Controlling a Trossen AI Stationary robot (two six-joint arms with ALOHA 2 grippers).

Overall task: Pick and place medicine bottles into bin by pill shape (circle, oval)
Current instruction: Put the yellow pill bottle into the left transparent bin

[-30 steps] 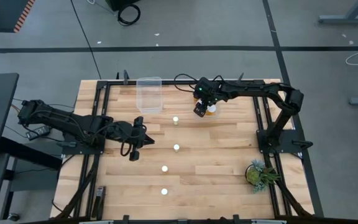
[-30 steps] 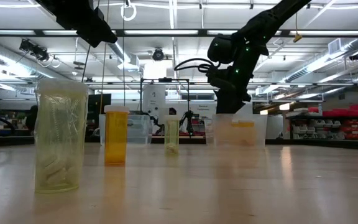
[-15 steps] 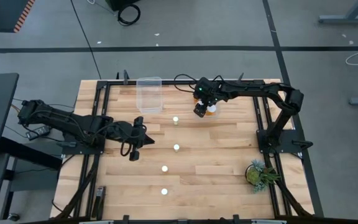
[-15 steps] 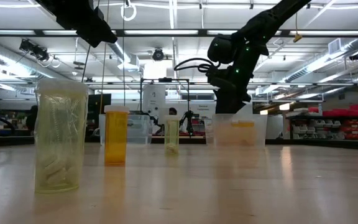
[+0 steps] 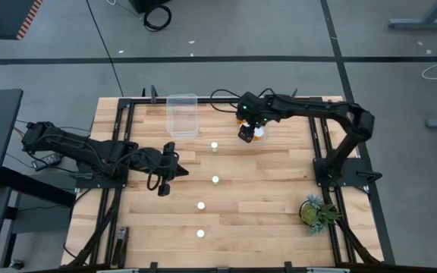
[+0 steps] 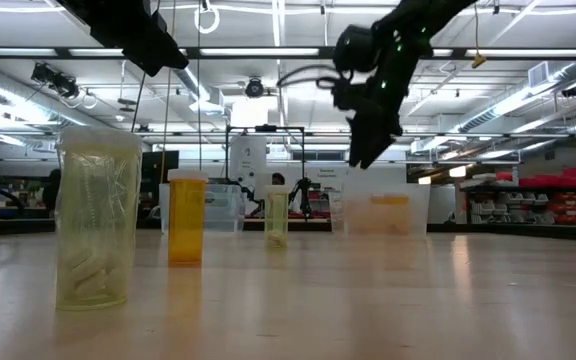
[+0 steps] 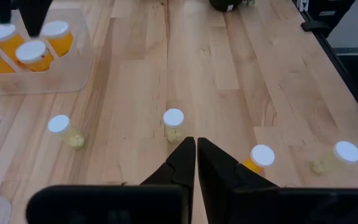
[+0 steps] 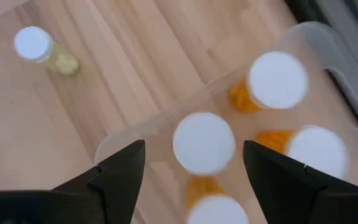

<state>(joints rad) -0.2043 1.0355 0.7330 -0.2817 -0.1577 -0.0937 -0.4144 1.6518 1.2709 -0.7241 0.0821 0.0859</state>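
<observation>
- Right tool (image 8: 192,165), fingers spread and empty, hangs over the far-right bin (image 8: 316,46) holding capped medicine bottles (image 8: 204,144).
- Lift clear, then approach a standing bottle (image 5: 214,146) squarely.
- Left tool (image 7: 196,149), pressed together, waits left.

You have four white-capped bottles (image 5: 215,180) upright in a loose line; four more (image 8: 203,143) stand in a clear bin (image 8: 328,50).
</observation>
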